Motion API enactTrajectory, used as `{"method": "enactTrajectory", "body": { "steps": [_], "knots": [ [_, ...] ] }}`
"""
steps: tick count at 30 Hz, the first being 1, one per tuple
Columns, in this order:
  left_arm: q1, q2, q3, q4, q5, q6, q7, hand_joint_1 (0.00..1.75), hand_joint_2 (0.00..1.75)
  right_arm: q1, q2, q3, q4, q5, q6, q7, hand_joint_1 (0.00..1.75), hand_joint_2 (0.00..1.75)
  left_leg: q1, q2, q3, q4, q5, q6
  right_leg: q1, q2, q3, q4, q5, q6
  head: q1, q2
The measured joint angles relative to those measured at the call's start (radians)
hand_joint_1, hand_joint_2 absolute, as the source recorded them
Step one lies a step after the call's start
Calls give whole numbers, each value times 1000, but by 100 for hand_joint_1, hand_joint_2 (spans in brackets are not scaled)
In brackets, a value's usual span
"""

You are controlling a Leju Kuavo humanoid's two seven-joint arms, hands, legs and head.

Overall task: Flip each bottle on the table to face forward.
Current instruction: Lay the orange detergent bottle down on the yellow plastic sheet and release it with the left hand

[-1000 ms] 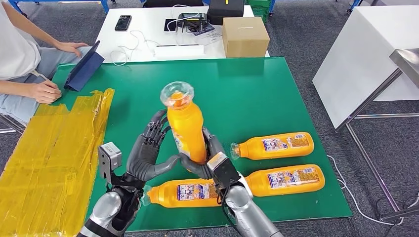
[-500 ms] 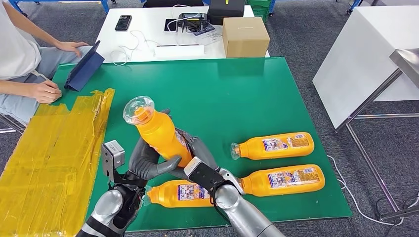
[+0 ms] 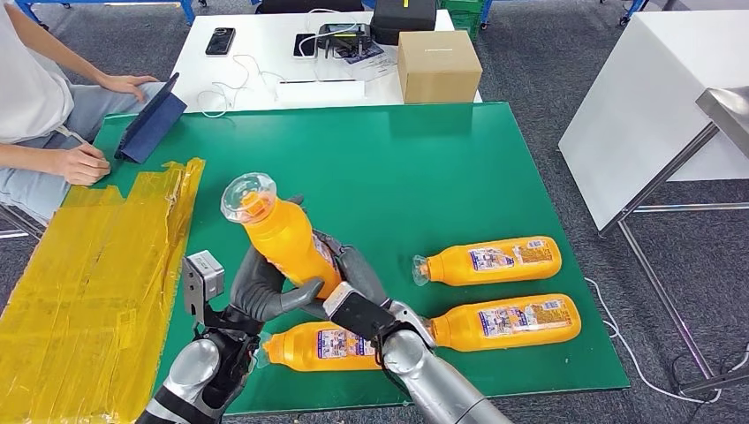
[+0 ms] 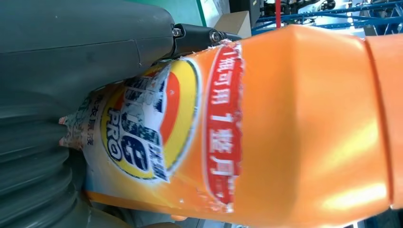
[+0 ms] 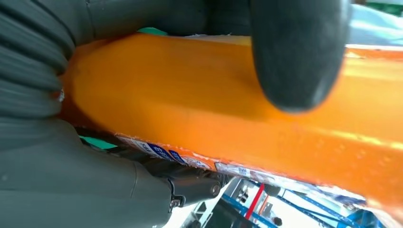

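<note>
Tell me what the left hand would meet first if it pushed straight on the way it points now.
Nothing new: the left hand is already against the raised orange bottle. Beyond that, probably the right hand on its other side.

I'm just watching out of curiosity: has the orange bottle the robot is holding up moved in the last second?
Yes. The held orange bottle has tipped and swung left, its clear cap now nearer the yellow tape sheet, gripped by the right hand against the open left hand.
</note>
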Motion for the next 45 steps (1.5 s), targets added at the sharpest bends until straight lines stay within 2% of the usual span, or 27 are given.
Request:
{"method": "enactTrajectory", "body": {
  "steps": [9,45],
  "knots": [
    [2,1,20,13,18,1,3,0,175,-41,16,49,87,82,-45,15,175,175,0,0,0,0,0,0,0,0,0,0,0,0,0,0],
    [17,0,50,14,33,8,-3,0,175,-47,27,67,182,84,-70,23,175,175,0,0,0,0,0,0,0,0,0,0,0,0,0,0]
  ]
}}
